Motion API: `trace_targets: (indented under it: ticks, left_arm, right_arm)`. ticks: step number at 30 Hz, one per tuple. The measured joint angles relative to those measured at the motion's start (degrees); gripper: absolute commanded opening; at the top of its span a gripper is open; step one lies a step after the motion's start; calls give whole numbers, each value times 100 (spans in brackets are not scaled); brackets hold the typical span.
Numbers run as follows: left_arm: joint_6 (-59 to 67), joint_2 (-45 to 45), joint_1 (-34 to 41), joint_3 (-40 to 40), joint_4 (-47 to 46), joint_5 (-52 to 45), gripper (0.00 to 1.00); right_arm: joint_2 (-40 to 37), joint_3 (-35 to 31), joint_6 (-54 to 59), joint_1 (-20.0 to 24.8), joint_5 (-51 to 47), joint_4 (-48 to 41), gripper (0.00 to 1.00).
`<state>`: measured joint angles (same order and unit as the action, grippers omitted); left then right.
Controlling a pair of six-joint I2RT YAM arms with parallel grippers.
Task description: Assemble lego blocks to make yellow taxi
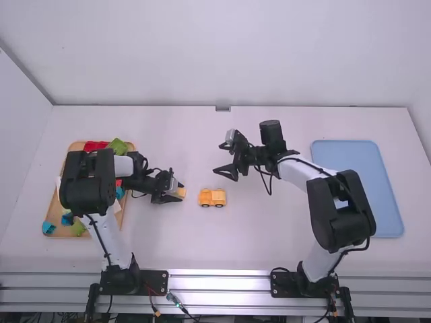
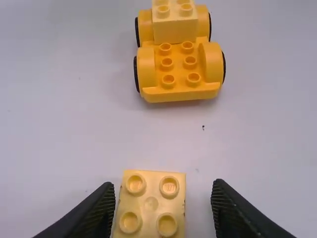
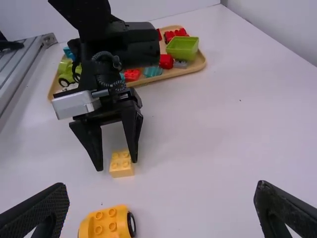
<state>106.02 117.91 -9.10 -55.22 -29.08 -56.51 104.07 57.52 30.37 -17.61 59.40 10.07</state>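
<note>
The yellow car base [image 1: 212, 197] is standing upright on its wheels near the middle of the table [image 1: 242, 235], where, I judge, my 2 arms are both able to get at it. A pale yellow block [image 2: 174, 25] is sitting on top of it, between 2 of its wheels, while 6 studs beside that block are lying bare, probably waiting for more of the taxi.

Just beside the base, a loose yellow block [image 2: 151, 203] is showing 4 studs and appears to be resting on the table. My left claw [image 2: 164, 187] is spread around it, 1 finger lying nearer its side than the other, so I am not pinching it. I am guessing that I am lining up a grasp; closing evenly would be keeping its studs upward and its underside free for pressing down. A lopsided close could be twisting it.

My right claw [image 3: 162, 185] is hanging spread and empty on the base's other side, perhaps so that it is standing ready to steady the base against a push.

Farther out, the wooden tray [image 3: 199, 65] is holding red, green and teal pieces beside my left arm, and a blue tray [image 1: 389, 215] is lying beyond my right arm.
</note>
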Motion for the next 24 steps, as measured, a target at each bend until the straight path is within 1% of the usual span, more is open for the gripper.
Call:
trace_targets:
  ticks: [5,7,10,13,16,19,21,22,24]
  left_arm:
    - [-39,0,0,0,24,66,43]
    - [-140,0,0,0,101,92,38]
    - [-328,0,2,0,199,129,36]
    - [-415,0,0,0,210,127,32]
    - [-455,0,0,0,254,118,32]
    - [-468,0,0,0,299,105,37]
    - [-472,0,0,0,315,98,37]
    - [-476,0,0,0,310,74,40]
    - [-470,0,0,0,289,-24,41]
  right_arm:
    - [2,0,4,0,2,0,99]
    - [2,0,-2,0,4,0,99]
    - [2,-2,-4,-2,4,0,99]
    - [2,0,-2,-2,4,4,99]
    - [2,0,-4,-2,4,4,99]
    - [2,0,7,-2,2,2,99]
    - [2,0,2,0,7,2,99]
    - [2,0,9,-2,4,-4,99]
    - [2,0,81,-2,7,-79,99]
